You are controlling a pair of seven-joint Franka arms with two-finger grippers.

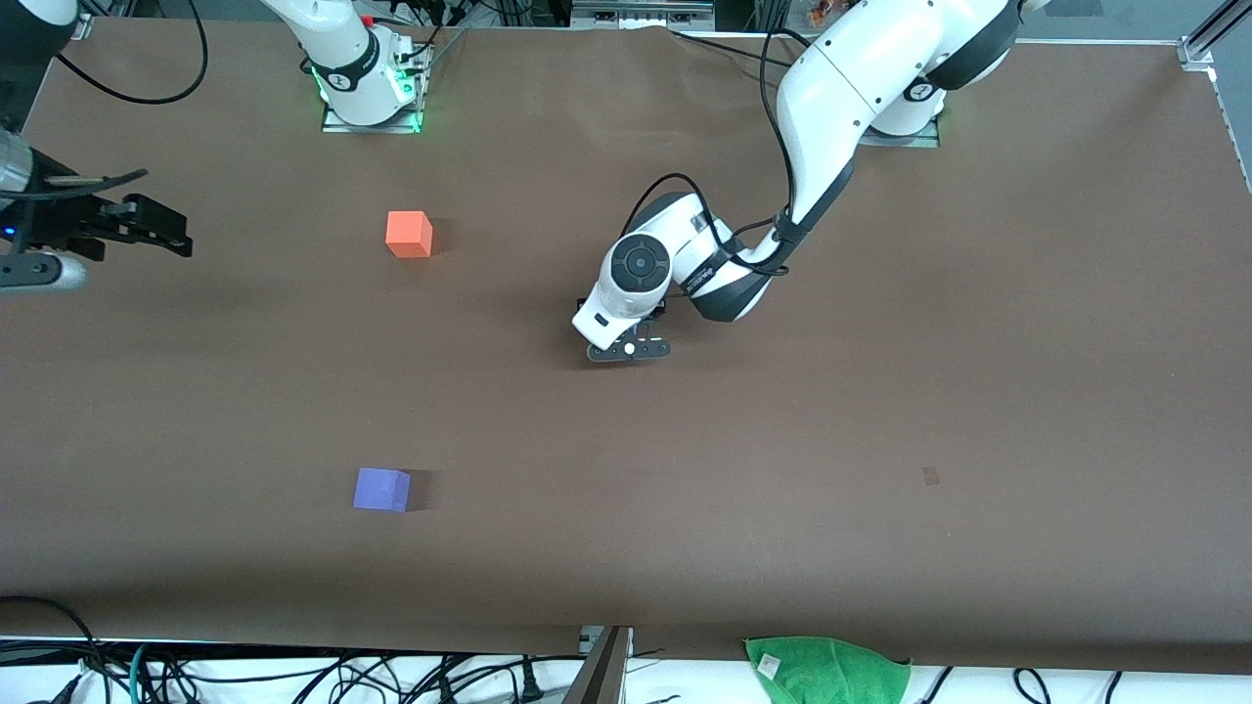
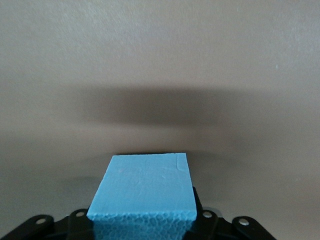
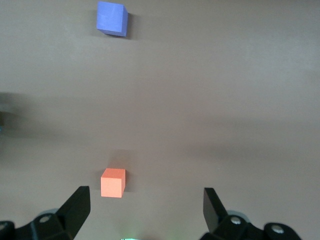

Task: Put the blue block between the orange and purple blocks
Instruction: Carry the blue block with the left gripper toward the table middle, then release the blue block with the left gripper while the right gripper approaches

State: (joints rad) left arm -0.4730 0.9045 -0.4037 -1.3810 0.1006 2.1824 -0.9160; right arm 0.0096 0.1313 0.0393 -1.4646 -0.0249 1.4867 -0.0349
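Two arms share one brown table [image 1: 978, 391], and we read the front view clockwise from nine o'clock. At nine o'clock, over the table's edge at the right arm's end, the right gripper [image 1: 171, 235] moves with its fingers [image 3: 75, 205] spread wide and nothing between them. The orange block [image 1: 409, 234] sits at about ten o'clock from the table's middle. The purple block [image 1: 381, 489] sits at about eight o'clock, nearer the front camera and well apart from the orange one. At the middle itself, the left gripper [image 1: 631, 349] is down at the tabletop. The blue block [image 2: 142, 190] fills the lower middle of the left wrist view directly under it. We cannot tell whether this gripper clamps the block or has released it. From the blue block, neither cube is close. At five o'clock, a green cloth [image 1: 827, 667] hangs on the table's near edge.
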